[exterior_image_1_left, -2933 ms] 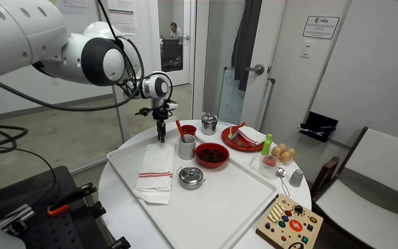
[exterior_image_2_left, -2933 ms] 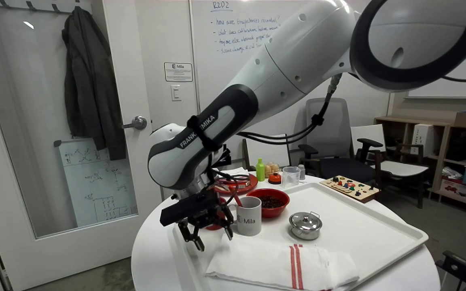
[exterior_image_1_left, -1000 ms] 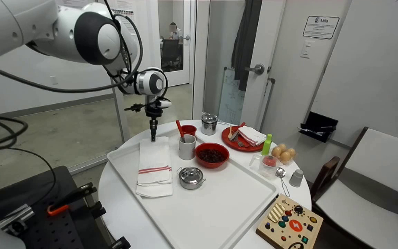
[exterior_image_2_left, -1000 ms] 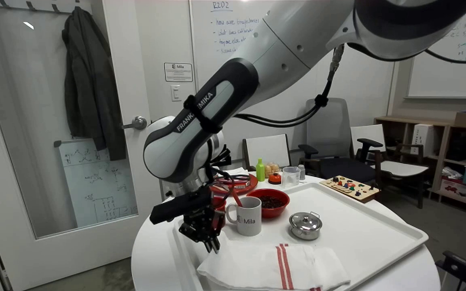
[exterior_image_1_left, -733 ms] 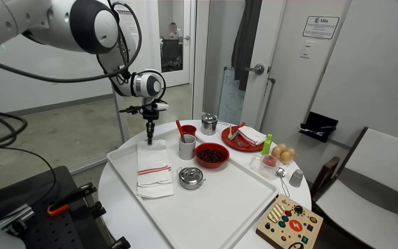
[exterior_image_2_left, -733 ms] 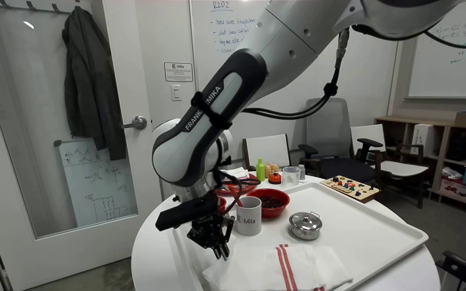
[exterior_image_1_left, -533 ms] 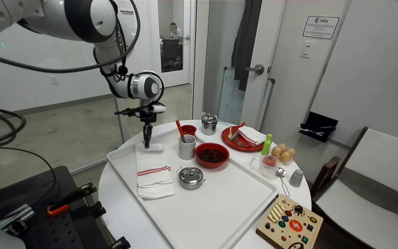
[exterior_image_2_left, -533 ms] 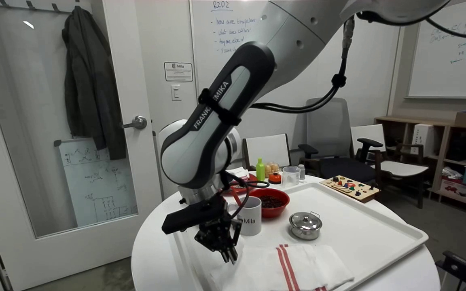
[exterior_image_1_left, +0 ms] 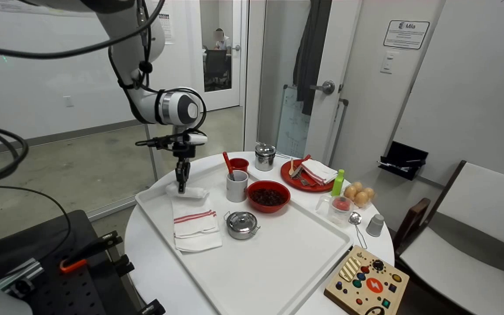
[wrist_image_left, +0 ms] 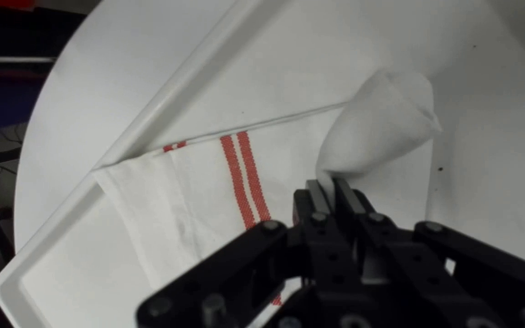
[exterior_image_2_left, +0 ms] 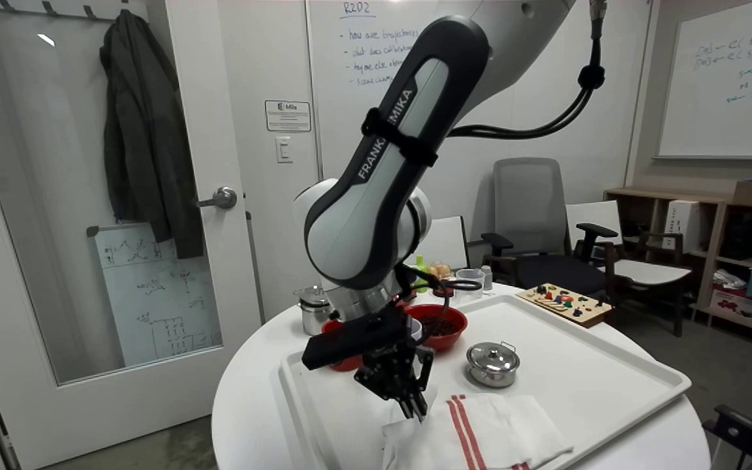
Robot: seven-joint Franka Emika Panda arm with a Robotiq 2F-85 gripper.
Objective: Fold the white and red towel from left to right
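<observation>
The white and red towel [exterior_image_1_left: 196,223] lies on the tray, its paired red stripes toward the end farther from my gripper. In the wrist view my gripper [wrist_image_left: 327,183] is shut on a pinch of the white cloth [wrist_image_left: 376,127], which bunches up between the fingertips. That gripped end is raised and curls back over the rest of the towel. In both exterior views the gripper [exterior_image_2_left: 414,418] points down, low over the towel [exterior_image_2_left: 506,427]. The striped part stays flat; some of it is hidden behind the gripper in the wrist view.
A white mug [exterior_image_1_left: 237,188] with a red handle sticking out stands beside the towel on the tray [exterior_image_1_left: 274,262]. Near it are a red bowl [exterior_image_1_left: 267,209] of dark pieces and a small lidded metal pot [exterior_image_1_left: 242,225]. A red plate [exterior_image_1_left: 285,173] stands on the table behind.
Open at first beside the towel's plain end, my gripper has shut on that end. It has since moved toward the stripes, lifting and doubling the cloth over. The towel's striped part shifted slightly.
</observation>
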